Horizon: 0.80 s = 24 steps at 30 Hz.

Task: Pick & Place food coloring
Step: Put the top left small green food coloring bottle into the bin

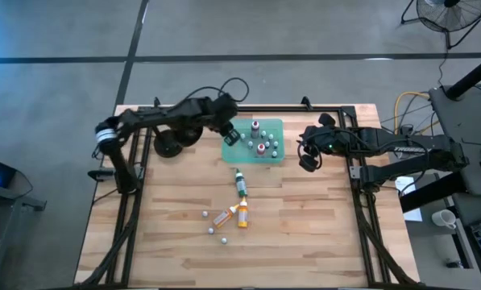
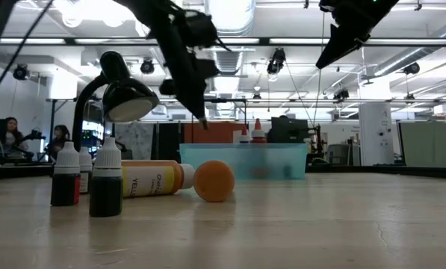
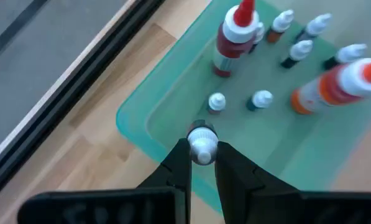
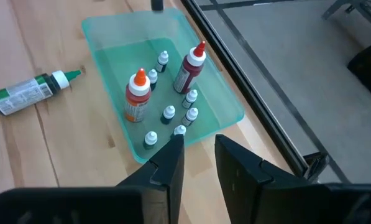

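Observation:
My left gripper hangs over the left rim of the translucent green tray, shut on a small white-capped food coloring bottle. In the tray stand a red bottle, an orange one and several small white-capped bottles. On the wood nearer the front lie a green bottle and two orange-yellow ones, on their sides. A few small bottles stand upright beside them. My right gripper stands open to the right of the tray, holding nothing. My left gripper pinches the small bottle by its white cap between its two fingertips. The fingers slant down from above. The cap and the fingers hide the bottle's body. The bottle is lifted clear, above the tray's rim.
A black desk lamp stands on its round base at the far left, beside my left arm. A black frame rail runs along the table's far edge and sides. Bare wood lies across the table's near half.

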Each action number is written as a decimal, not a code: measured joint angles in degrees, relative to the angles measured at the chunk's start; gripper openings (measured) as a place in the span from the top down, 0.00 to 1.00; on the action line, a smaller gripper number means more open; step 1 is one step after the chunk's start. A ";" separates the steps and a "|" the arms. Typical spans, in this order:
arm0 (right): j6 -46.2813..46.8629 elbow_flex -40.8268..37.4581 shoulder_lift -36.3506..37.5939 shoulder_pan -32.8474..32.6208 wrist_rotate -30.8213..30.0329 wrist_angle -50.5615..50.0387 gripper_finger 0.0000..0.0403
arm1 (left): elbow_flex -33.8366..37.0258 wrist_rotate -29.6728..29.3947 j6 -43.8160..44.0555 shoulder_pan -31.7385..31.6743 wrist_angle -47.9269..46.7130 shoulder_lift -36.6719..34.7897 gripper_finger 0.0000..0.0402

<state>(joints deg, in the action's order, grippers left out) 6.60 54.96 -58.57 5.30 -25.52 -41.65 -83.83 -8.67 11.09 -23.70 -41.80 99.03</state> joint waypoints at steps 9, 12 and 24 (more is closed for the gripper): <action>3.88 0.00 -0.02 0.00 -0.02 -0.04 0.80 | -6.10 0.32 -4.26 -0.44 -1.36 12.03 0.94; 3.86 0.00 -0.02 -0.03 -0.02 -0.06 0.80 | -5.81 -0.33 -4.90 -0.74 -2.70 13.96 0.94; 3.44 0.00 -0.02 0.02 -0.02 -0.04 0.80 | -5.01 -4.69 -8.41 -1.00 0.36 15.81 0.87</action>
<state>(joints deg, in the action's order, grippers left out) 10.04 54.96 -58.59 5.32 -25.54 -41.69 -88.84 -13.35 2.68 -24.71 -41.44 114.84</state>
